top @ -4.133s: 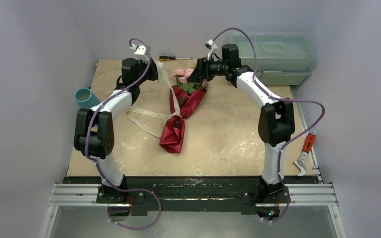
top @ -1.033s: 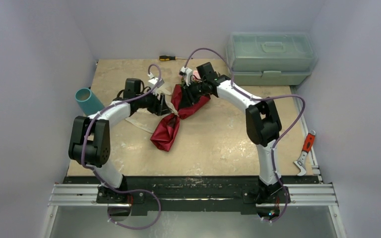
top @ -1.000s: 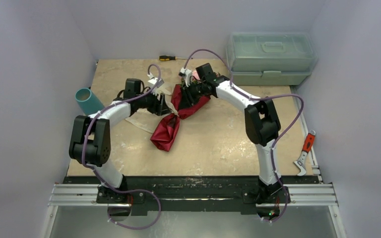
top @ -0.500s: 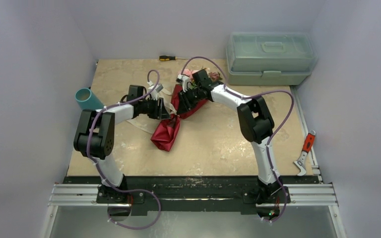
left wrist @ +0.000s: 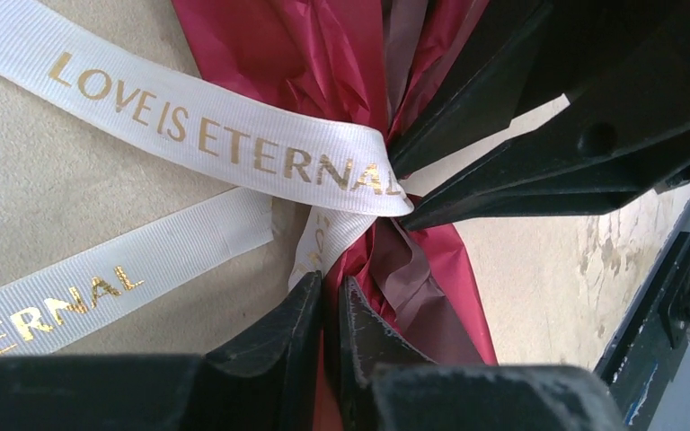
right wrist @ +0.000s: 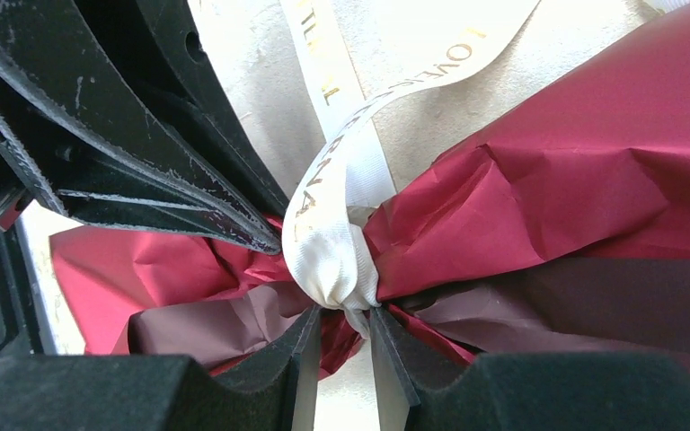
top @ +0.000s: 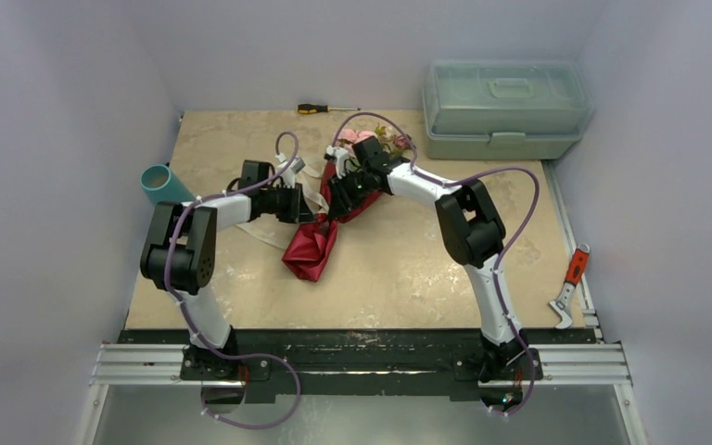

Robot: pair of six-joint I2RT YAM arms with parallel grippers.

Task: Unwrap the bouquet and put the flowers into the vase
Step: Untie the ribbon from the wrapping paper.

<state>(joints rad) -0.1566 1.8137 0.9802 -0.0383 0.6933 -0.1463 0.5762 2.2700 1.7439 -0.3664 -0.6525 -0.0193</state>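
The bouquet [top: 315, 250] lies at desk [top: 408, 269] centre, blooms toward 1 o'clock. The left end effector [left wrist: 328, 292] — almost closed — nips its neck under the ribbon [left wrist: 225, 135] knot; the right end effector [right wrist: 341, 323], part-open, is closing on the ribbon at the knot. Best pull the ribbon tail toward 9 o'clock, neck held firm.

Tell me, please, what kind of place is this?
Most likely a robot test bench, not a flower shop: two arms are bolted to a metal rail at the edge of a beige table closed in by plain lilac walls, with a toolbox and a screwdriver at the back.
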